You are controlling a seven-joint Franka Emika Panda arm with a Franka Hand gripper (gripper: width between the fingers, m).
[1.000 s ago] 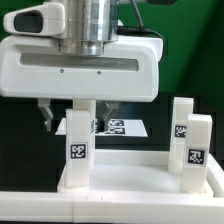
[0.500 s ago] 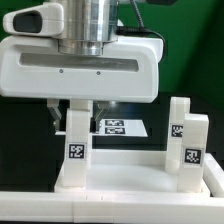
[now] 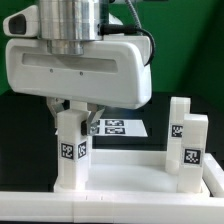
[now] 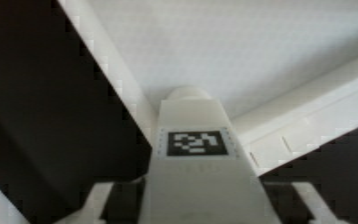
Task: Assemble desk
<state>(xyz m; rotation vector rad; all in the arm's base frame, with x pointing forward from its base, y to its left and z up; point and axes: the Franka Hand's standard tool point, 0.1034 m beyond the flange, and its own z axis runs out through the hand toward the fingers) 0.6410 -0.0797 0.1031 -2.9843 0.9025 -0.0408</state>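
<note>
The desk's white rimmed tabletop (image 3: pixel 130 175) lies across the front of the exterior view and fills the wrist view as a pale surface (image 4: pixel 247 60). A white square leg (image 3: pixel 70 150) stands upright at its corner on the exterior view's left, showing tags on two faces. My gripper (image 3: pixel 71 112) is shut on this leg's upper part, one finger on each side. In the wrist view the leg (image 4: pixel 197 150) runs out from between the fingers (image 4: pixel 105 200) with its tag facing the camera. Two more legs (image 3: pixel 181 122) (image 3: pixel 195 150) stand upright on the exterior view's right.
The marker board (image 3: pixel 120 127) lies flat on the dark table behind the tabletop. The arm's broad white hand (image 3: pixel 75 70) hides the upper middle of the exterior view. A green wall closes the back.
The fingers have closed onto the left leg. The hand has then turned, and the leg has turned with it, now showing two tagged faces.
</note>
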